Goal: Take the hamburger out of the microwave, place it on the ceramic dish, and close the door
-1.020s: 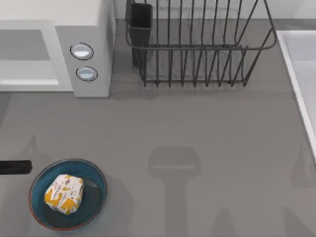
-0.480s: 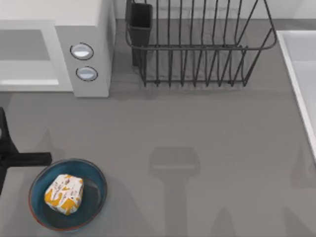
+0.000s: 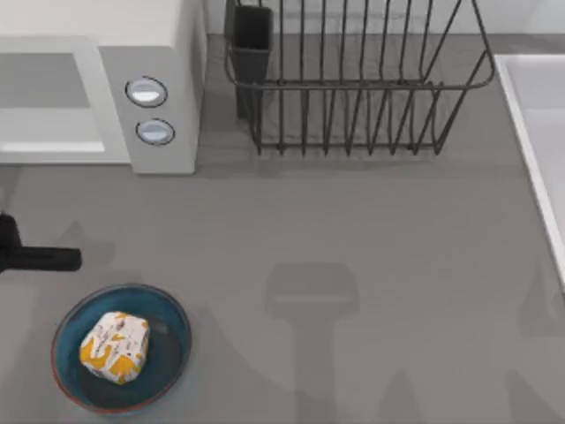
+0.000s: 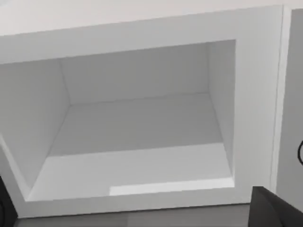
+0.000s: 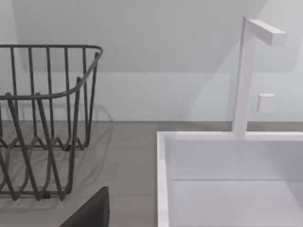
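Left gripper (image 3: 40,259): at the counter's left edge, between microwave and dish; whether its jaws are apart or together cannot be told; nothing seen held.

Hamburger (image 3: 114,346): resting inside the ceramic dish (image 3: 172,314), at the counter's (image 3: 353,230) front left. Removal and placement judged complete.

Microwave (image 3: 163,53): rear left; cavity (image 4: 137,137) open and bare in the left wrist view. Door not visibly shut; closing judged the remaining step.

Right arm: parked at the right, facing the dish rack (image 5: 42,123) and sink (image 5: 227,179).
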Robot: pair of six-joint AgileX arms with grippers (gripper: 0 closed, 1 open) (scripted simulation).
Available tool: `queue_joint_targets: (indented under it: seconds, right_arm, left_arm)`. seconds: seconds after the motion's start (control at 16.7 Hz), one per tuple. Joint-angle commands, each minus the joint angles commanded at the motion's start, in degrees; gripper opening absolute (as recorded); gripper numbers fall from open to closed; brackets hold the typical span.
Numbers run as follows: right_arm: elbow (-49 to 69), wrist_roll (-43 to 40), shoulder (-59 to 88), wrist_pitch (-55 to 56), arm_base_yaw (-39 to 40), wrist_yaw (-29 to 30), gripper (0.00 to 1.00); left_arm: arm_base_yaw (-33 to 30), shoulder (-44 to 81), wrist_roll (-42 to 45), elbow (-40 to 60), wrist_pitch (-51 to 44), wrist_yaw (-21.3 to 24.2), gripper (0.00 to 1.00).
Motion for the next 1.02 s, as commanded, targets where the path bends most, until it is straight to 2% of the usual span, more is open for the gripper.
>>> queue_joint_targets:
  seconds: [0.24, 0.72, 1.02]
  right_arm:
    - [0.0, 0.0, 0.0, 0.0, 0.0, 0.0, 1.0]
    - [0.0, 0.0, 0.0, 0.0, 0.0, 0.0, 1.0]
    - [0.0, 0.0, 0.0, 0.0, 0.0, 0.0, 1.0]
  left_arm:
    - [15.1, 11.3, 9.3, 13.4, -15.2, 11.5, 0.0]
    - [50.4, 37.4, 31.9, 51.3, -51.5, 36.4, 0.0]
    - [66.4, 49.3, 43.0, 67.6, -70.4, 47.2, 0.0]
